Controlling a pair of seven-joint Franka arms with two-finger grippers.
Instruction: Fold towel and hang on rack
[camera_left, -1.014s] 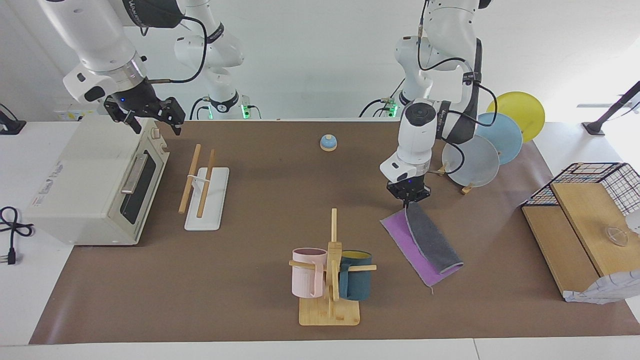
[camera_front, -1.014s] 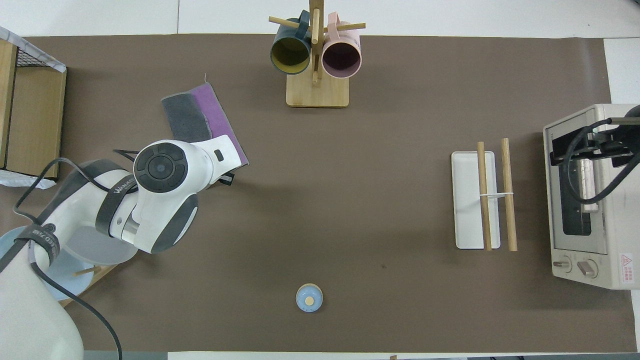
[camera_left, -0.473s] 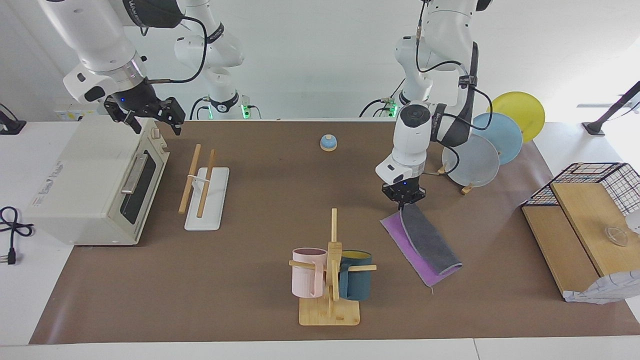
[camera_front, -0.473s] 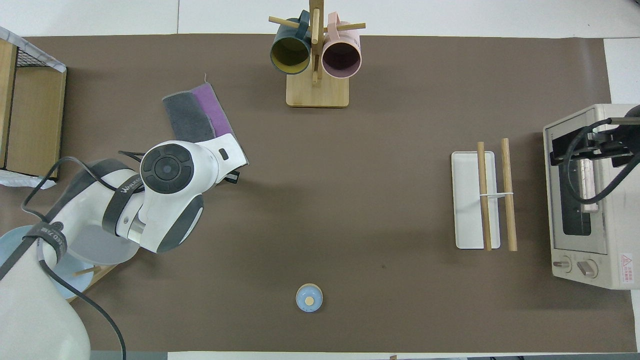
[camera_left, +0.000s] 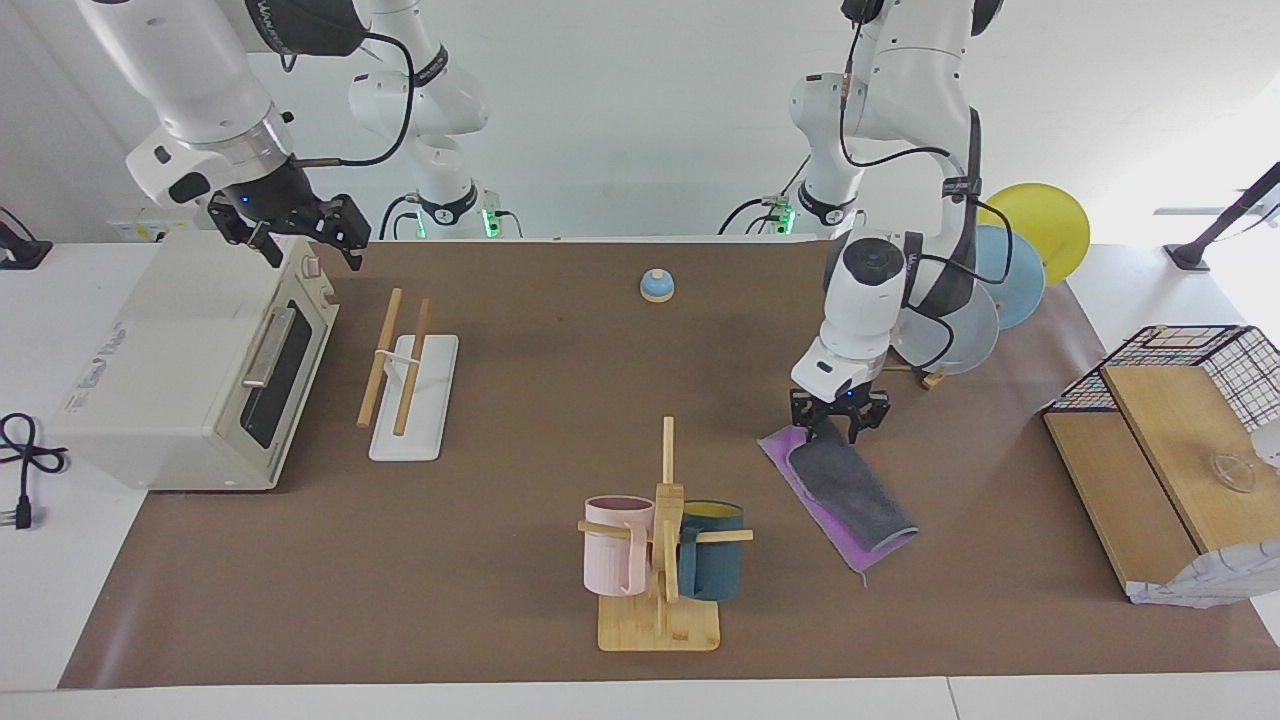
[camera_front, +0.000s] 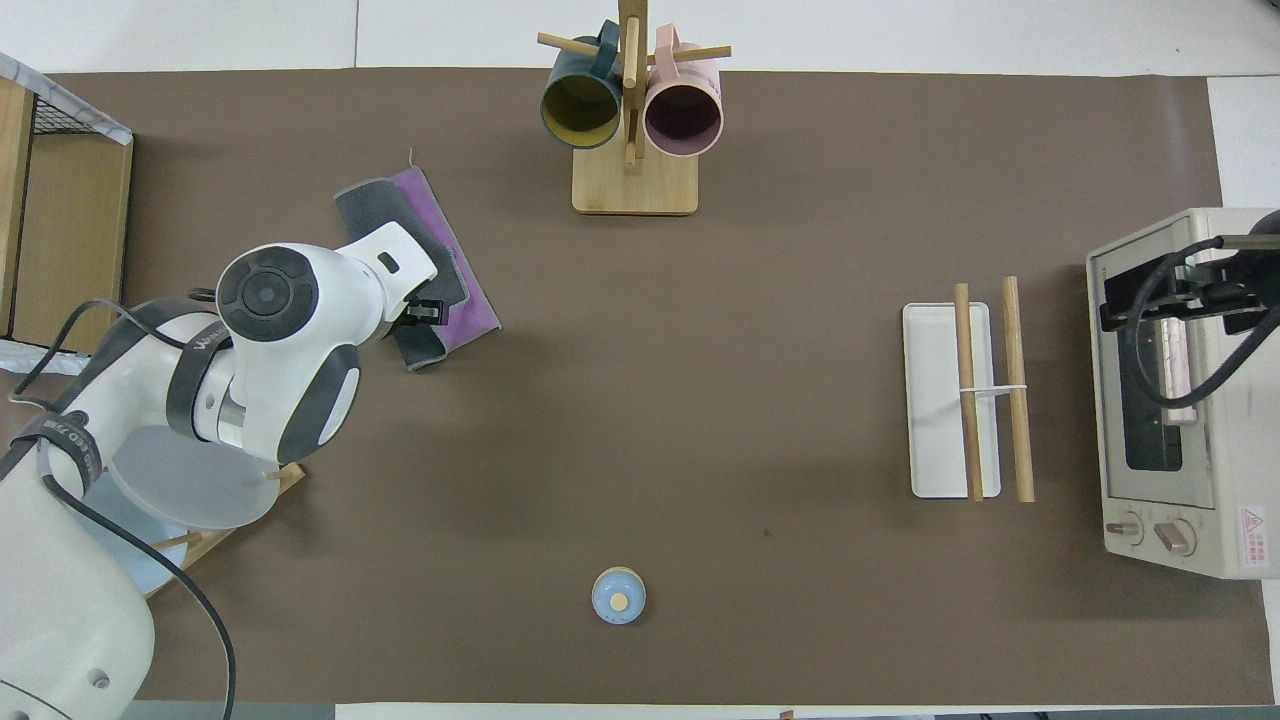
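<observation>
The towel (camera_left: 855, 495) lies folded on the brown mat, a grey layer on top and a purple strip showing along one side; it also shows in the overhead view (camera_front: 470, 310). My left gripper (camera_left: 838, 425) is open and empty, just over the towel's end nearest the robots, and it shows in the overhead view (camera_front: 425, 312) too. The rack (camera_left: 380, 355), two wooden rods over a white base, stands toward the right arm's end (camera_front: 1015, 390). My right gripper (camera_left: 290, 238) waits open over the toaster oven, also in the overhead view (camera_front: 1165, 300).
A toaster oven (camera_left: 190, 360) stands beside the rack. A mug tree (camera_left: 660, 540) with pink and blue mugs stands farther from the robots than the towel. A blue bell (camera_left: 656, 286), a plate stand (camera_left: 990, 290) and a wire basket with wooden boards (camera_left: 1170, 440) are also here.
My left gripper carried the raised grey flap toward the left arm's end, lowered it and let go. The towel now lies flat and folded. The right arm has not moved.
</observation>
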